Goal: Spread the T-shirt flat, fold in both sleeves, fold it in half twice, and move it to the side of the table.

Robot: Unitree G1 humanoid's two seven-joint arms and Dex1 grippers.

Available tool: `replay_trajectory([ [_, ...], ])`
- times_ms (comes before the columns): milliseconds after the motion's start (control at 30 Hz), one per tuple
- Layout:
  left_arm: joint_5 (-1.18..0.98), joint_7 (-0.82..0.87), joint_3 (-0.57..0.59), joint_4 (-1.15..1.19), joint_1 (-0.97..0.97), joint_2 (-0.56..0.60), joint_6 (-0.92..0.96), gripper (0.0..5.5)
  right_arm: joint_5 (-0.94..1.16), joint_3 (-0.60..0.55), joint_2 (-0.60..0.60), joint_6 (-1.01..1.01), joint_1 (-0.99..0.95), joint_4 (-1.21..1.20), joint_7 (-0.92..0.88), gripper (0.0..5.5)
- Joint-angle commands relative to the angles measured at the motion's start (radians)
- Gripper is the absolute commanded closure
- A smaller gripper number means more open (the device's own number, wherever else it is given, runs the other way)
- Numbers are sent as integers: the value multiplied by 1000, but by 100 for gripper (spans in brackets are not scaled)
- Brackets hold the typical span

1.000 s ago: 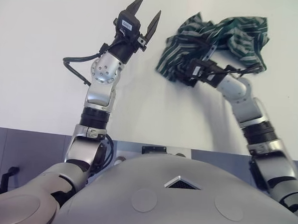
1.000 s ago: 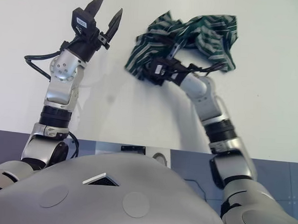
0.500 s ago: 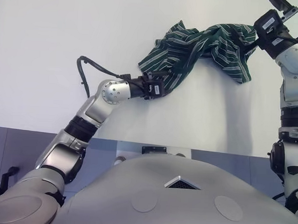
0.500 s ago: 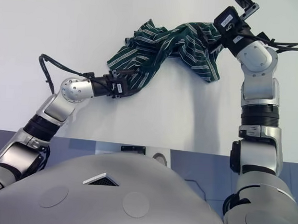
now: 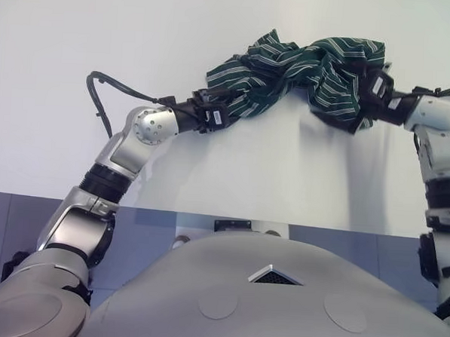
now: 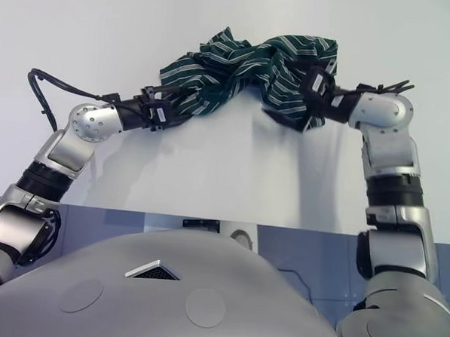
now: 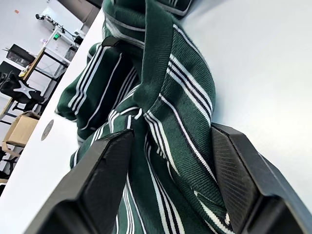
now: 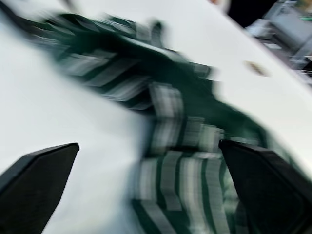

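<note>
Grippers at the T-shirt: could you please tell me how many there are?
2. The left gripper grips the left end of the T-shirt; the right gripper, jaws open, is at its right end.

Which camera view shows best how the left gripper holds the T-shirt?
The left wrist view: both fingers of the left gripper flank a bunched fold of the T-shirt. Eye views show it at the shirt's end, fingers hidden. Right wrist view: blurred cloth.

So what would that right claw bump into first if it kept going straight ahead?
Most likely the green striped T-shirt: its bunched cloth lies straight ahead of the open right gripper, though blur hides the exact gap.
</note>
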Motion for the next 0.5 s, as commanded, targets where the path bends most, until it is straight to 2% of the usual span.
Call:
replay_trajectory([
  [33, 118, -53, -60, 209, 141, 116, 124, 275, 93, -19, -111, 106, 92, -189, 138, 12],
  [67, 114, -51, -58, 208, 145, 113, 120, 275, 78, -31, -98, 110, 68, -168, 108, 12],
  [167, 84, -47, -36, 199, 136, 101, 111, 275, -24, -74, 23, 79, -92, -8, -141, 12],
  [333, 69, -49, -25, 208, 123, 113, 102, 275, -332, 30, 100, -117, -211, 281, -447, 12],
  [500, 85, -45, -40, 225, 122, 107, 98, 275, -445, 115, 132, -218, -211, 391, -480, 12],
])
